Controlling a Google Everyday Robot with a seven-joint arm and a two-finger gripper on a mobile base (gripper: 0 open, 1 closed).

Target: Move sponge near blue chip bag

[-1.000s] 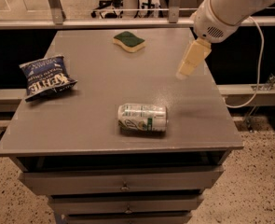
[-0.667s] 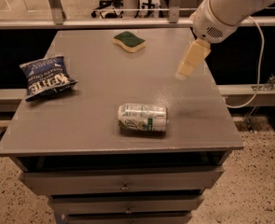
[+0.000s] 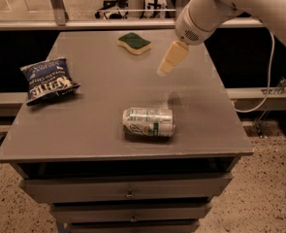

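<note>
The sponge (image 3: pixel 134 42), dark green on top with a pale yellow body, lies flat near the far edge of the grey table (image 3: pixel 99 130). The blue chip bag (image 3: pixel 46 79) lies at the table's left side, well apart from the sponge. My gripper (image 3: pixel 164 70) hangs from the white arm (image 3: pixel 205 13) above the table. It is to the right of the sponge and a little nearer to the camera, clear of it and empty.
A white-and-green drink can (image 3: pixel 148 122) lies on its side near the table's front middle. Drawers (image 3: pixel 128 191) run below the front edge. A metal rail (image 3: pixel 84 24) runs behind the table, and a cable (image 3: pixel 268 86) hangs at the right.
My gripper and arm have moved left, toward the sponge. The sponge, chip bag and can have not moved.
</note>
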